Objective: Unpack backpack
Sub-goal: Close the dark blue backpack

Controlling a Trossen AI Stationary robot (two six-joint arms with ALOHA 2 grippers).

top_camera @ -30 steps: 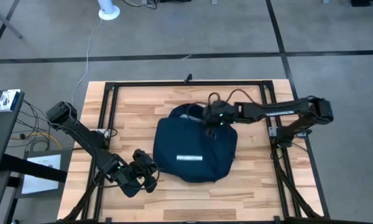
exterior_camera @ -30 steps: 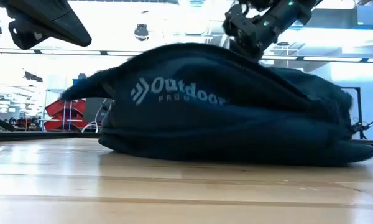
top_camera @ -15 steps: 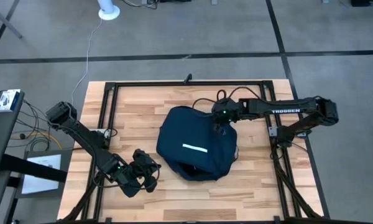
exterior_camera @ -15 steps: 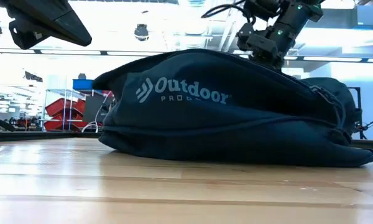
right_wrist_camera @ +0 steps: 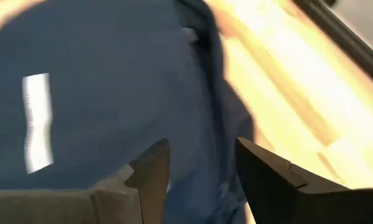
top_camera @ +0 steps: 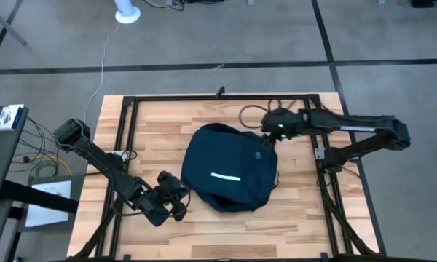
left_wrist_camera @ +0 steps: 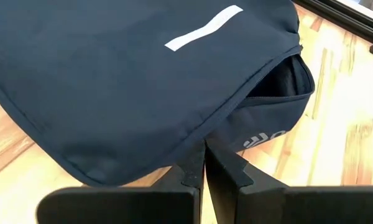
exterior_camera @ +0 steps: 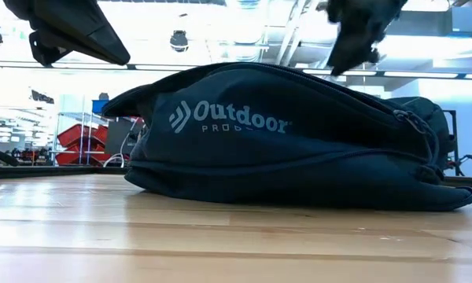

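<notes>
The dark navy backpack (top_camera: pixel 229 169) lies flat on the wooden table's middle, its white stripe (top_camera: pixel 226 176) facing up. Its "Outdoor" lettering (exterior_camera: pixel 240 118) faces the near edge. An unzipped opening (left_wrist_camera: pixel 280 84) gapes along its near side. My right gripper (top_camera: pixel 268 140) hangs open above the backpack's far right corner, with nothing between its fingers (right_wrist_camera: pixel 150 171). It shows blurred in the low view (exterior_camera: pixel 354 39). My left gripper (top_camera: pixel 179 199) is shut, raised by the backpack's near left edge (left_wrist_camera: pixel 143 165). My left gripper's shut fingertips (left_wrist_camera: pixel 204 163) point slantwise down at the backpack's near left edge, from above it. I cannot tell whether they touch the fabric.
A black metal frame (top_camera: pixel 124 138) runs around the tabletop. There is bare wood (top_camera: pixel 160 124) left of, beyond and in front of the backpack. Cables (top_camera: pixel 251 113) trail behind the right arm.
My right gripper, shut on the backpack's far top, drew it toward the table's right edge. It then opened, let go and rose clear toward the right. The backpack's top shifted right and settled flat, and its near opening came into view.
</notes>
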